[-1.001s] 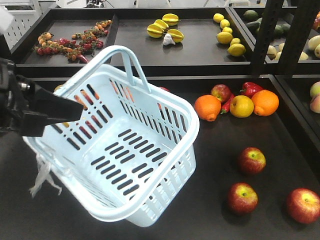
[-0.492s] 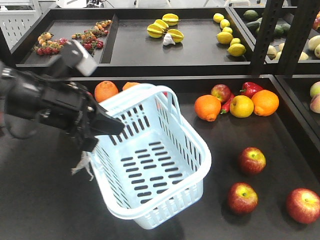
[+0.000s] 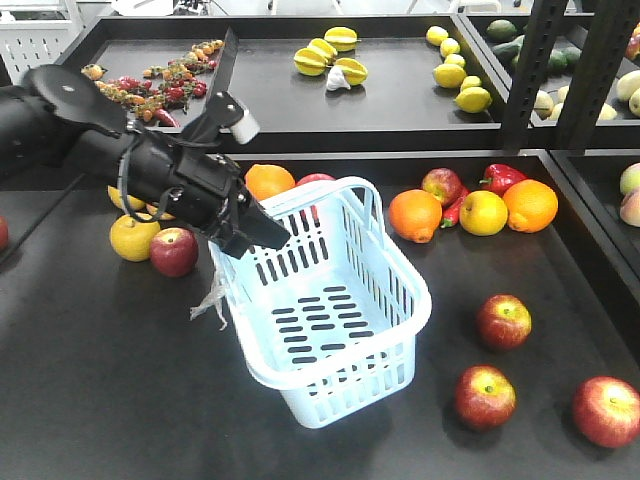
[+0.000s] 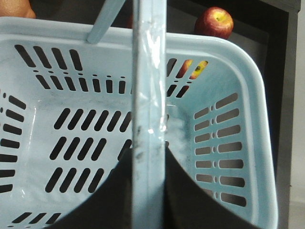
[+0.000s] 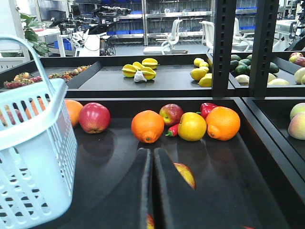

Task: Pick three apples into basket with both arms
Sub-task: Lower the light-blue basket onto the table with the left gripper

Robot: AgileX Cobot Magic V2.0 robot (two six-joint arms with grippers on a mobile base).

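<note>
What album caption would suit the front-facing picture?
Left arm's fingers grip the empty blue basket by its handle; three red apples wait at right.

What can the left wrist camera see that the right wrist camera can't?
Only the left wrist camera sees inside the basket: its slotted floor, with the left gripper's jaws shut on the handle. Only the right wrist camera sees the red pepper, the yellow star fruit and the right gripper, jaws shut and empty. Both see the basket and red apples.
</note>
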